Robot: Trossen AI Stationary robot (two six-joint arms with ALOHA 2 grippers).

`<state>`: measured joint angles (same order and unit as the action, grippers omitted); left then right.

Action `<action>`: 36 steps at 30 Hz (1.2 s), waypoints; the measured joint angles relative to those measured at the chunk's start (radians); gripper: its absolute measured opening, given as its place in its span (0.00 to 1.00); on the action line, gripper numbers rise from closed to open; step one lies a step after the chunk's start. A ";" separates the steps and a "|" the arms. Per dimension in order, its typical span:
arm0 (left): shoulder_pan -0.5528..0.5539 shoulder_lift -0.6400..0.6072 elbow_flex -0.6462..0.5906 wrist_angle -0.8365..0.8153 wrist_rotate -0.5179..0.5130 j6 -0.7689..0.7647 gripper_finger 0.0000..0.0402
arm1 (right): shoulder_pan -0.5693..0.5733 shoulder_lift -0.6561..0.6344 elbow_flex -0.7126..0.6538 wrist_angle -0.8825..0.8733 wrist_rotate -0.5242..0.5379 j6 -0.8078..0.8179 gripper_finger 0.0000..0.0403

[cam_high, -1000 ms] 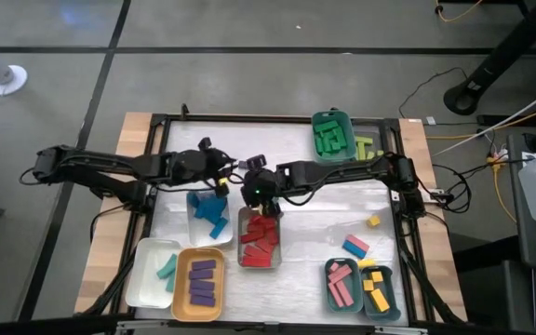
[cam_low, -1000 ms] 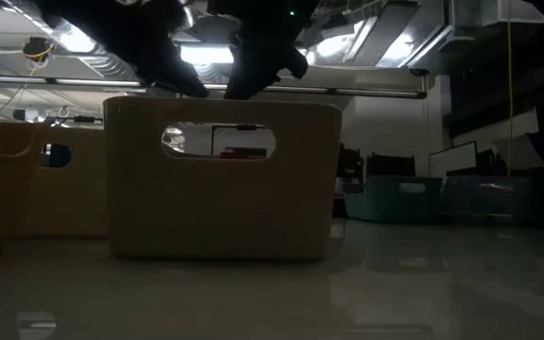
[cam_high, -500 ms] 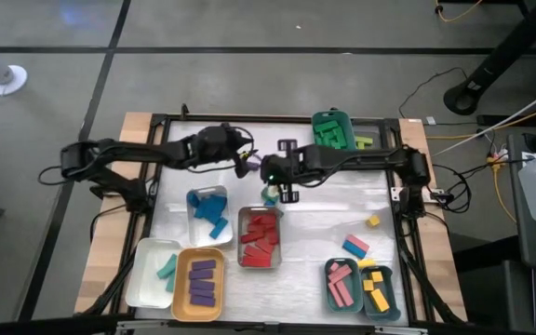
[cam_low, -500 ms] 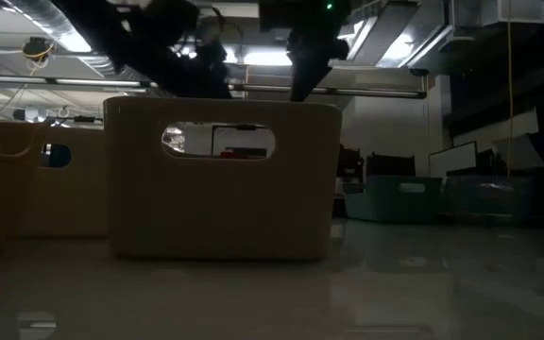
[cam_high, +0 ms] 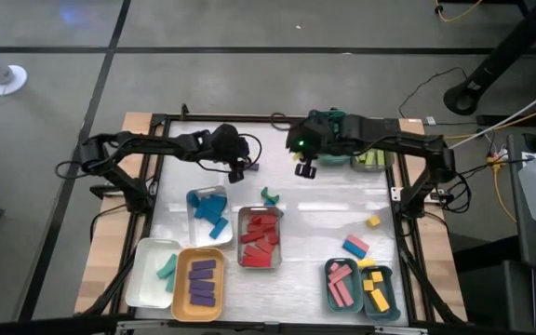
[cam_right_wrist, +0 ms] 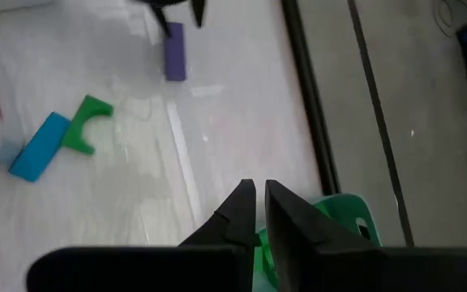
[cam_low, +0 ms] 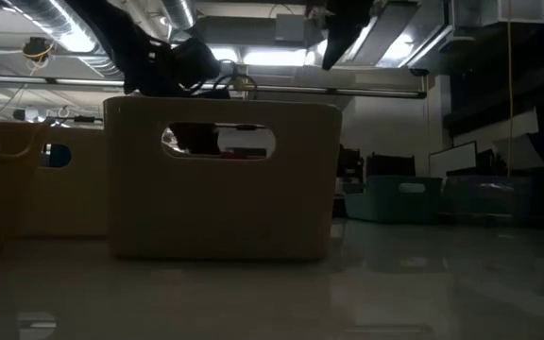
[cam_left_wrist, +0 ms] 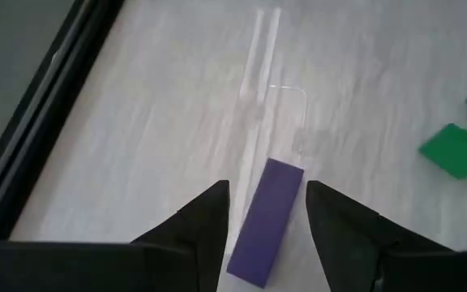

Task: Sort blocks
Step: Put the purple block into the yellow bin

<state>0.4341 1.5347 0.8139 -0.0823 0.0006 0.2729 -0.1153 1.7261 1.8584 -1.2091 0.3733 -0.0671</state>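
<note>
A purple block [cam_left_wrist: 266, 212] lies flat on the table near its far edge [cam_high: 247, 168]. My left gripper [cam_left_wrist: 267, 189] is open, with one finger on either side of the block and a gap showing on both sides. It hovers just left of the block in the high view [cam_high: 240, 166]. My right gripper [cam_right_wrist: 259, 191] is shut and hangs over the table beside the green tray [cam_high: 318, 122]. A green arch block [cam_right_wrist: 87, 122] and a blue block [cam_right_wrist: 40, 148] lie loose on the table at mid-table [cam_high: 270, 195].
Trays of sorted blocks fill the near half: blue [cam_high: 194, 216], red [cam_high: 243, 238], teal [cam_high: 143, 274], purple [cam_high: 182, 284], pink [cam_high: 328, 284], yellow [cam_high: 389, 288]. A lime tray [cam_high: 368, 154] sits far right. Loose blocks lie at right: yellow [cam_high: 373, 221] and pink-and-blue [cam_high: 355, 246].
My left gripper has moved from above the blue tray toward the far edge and a little right, to the purple block. My right gripper has swung from above the red tray toward the far right, up to the green tray, uncovering the green arch and blue block.
</note>
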 joint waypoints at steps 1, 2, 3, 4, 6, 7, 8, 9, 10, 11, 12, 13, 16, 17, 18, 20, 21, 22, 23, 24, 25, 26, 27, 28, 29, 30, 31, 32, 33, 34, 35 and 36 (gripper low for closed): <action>0.001 0.003 0.000 -0.002 0.000 0.000 0.38 | -0.008 -0.007 0.000 0.000 0.000 0.004 0.08; 0.001 0.004 0.000 -0.014 0.003 0.001 0.38 | -0.016 -0.013 0.000 0.000 0.000 0.007 0.08; 0.001 0.010 0.000 -0.017 0.005 0.004 0.38 | -0.026 -0.019 0.000 -0.003 0.000 0.008 0.08; 0.001 0.013 0.001 -0.013 0.010 0.010 0.38 | -0.037 -0.023 0.000 -0.007 0.000 0.009 0.08; 0.001 0.023 0.001 -0.025 0.015 0.025 0.38 | -0.055 -0.026 0.000 -0.009 0.000 0.009 0.08; 0.001 0.029 0.001 -0.017 0.016 0.032 0.38 | -0.067 -0.026 0.000 -0.011 0.000 0.010 0.08; 0.001 0.037 0.001 -0.018 0.016 0.040 0.38 | -0.079 -0.025 0.000 -0.016 -0.001 0.010 0.08; 0.001 0.047 0.001 -0.019 0.016 0.042 0.38 | -0.089 -0.025 -0.001 -0.018 -0.002 0.010 0.08; 0.001 0.058 0.001 -0.020 0.016 0.042 0.38 | -0.102 -0.025 -0.002 -0.016 -0.007 0.009 0.08; 0.002 0.072 0.001 -0.020 0.016 0.043 0.38 | -0.115 -0.025 -0.008 -0.007 -0.017 0.007 0.08; 0.002 0.082 0.001 -0.016 0.016 0.046 0.38 | -0.125 -0.025 -0.017 0.002 -0.031 0.003 0.08; 0.002 0.092 0.001 -0.013 0.015 0.047 0.38 | -0.135 -0.025 -0.030 0.009 -0.046 -0.002 0.08; 0.003 0.126 0.001 0.010 0.011 0.051 0.38 | -0.169 -0.032 -0.074 0.015 -0.085 -0.012 0.08; 0.003 0.136 0.001 0.018 0.001 0.050 0.38 | -0.176 -0.038 -0.093 0.025 -0.090 -0.013 0.08; 0.005 0.144 0.001 0.028 -0.009 0.050 0.38 | -0.184 -0.046 -0.116 0.038 -0.102 -0.015 0.08; 0.012 0.158 0.006 0.027 -0.020 0.052 0.38 | -0.200 -0.057 -0.168 0.055 -0.107 -0.016 0.08; 0.016 0.165 0.008 0.027 -0.021 0.052 0.38 | -0.202 -0.063 -0.194 0.072 -0.115 -0.016 0.08; 0.020 0.171 0.012 0.022 -0.022 0.050 0.38 | -0.208 -0.071 -0.221 0.086 -0.121 -0.015 0.08; 0.023 0.179 0.018 0.015 -0.022 0.050 0.38 | -0.214 -0.080 -0.249 0.101 -0.123 -0.016 0.08; 0.028 0.184 0.023 0.010 -0.023 0.049 0.38 | -0.214 -0.091 -0.276 0.120 -0.131 -0.016 0.08; 0.031 0.192 0.026 0.004 -0.023 0.049 0.38 | -0.215 -0.100 -0.303 0.143 -0.139 -0.016 0.08; 0.033 0.199 0.030 0.001 -0.022 0.049 0.38 | -0.215 -0.110 -0.331 0.168 -0.145 -0.015 0.08; 0.034 0.207 0.033 -0.007 -0.022 0.044 0.38 | -0.215 -0.119 -0.363 0.192 -0.156 -0.016 0.08; 0.037 0.215 0.036 -0.008 -0.020 0.037 0.38 | -0.213 -0.124 -0.391 0.212 -0.165 -0.015 0.08; 0.039 0.219 0.038 -0.009 -0.018 0.021 0.38 | -0.212 -0.131 -0.419 0.243 -0.174 -0.015 0.08; 0.041 0.223 0.038 -0.009 -0.014 0.004 0.38 | -0.212 -0.135 -0.446 0.273 -0.196 -0.011 0.08; 0.042 0.226 0.038 -0.008 -0.010 -0.006 0.38 | -0.212 -0.138 -0.471 0.299 -0.218 -0.005 0.08; 0.043 0.227 0.039 -0.010 -0.007 -0.013 0.38 | -0.212 -0.139 -0.496 0.326 -0.245 0.005 0.08; 0.043 0.227 0.039 -0.012 -0.006 -0.023 0.37 | -0.212 -0.139 -0.520 0.355 -0.275 0.009 0.08; 0.042 0.227 0.039 -0.013 -0.005 -0.026 0.36 | -0.212 -0.138 -0.547 0.382 -0.305 0.012 0.08; 0.042 0.228 0.039 -0.014 -0.001 -0.033 0.34 | -0.212 -0.138 -0.577 0.415 -0.324 0.013 0.08; 0.042 0.228 0.039 -0.016 0.000 -0.042 0.32 | -0.211 -0.138 -0.608 0.458 -0.342 0.017 0.08</action>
<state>0.4763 1.7626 0.8528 -0.0980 0.0009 0.2310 -0.3267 1.5879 1.2507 -0.7508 0.0314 -0.0503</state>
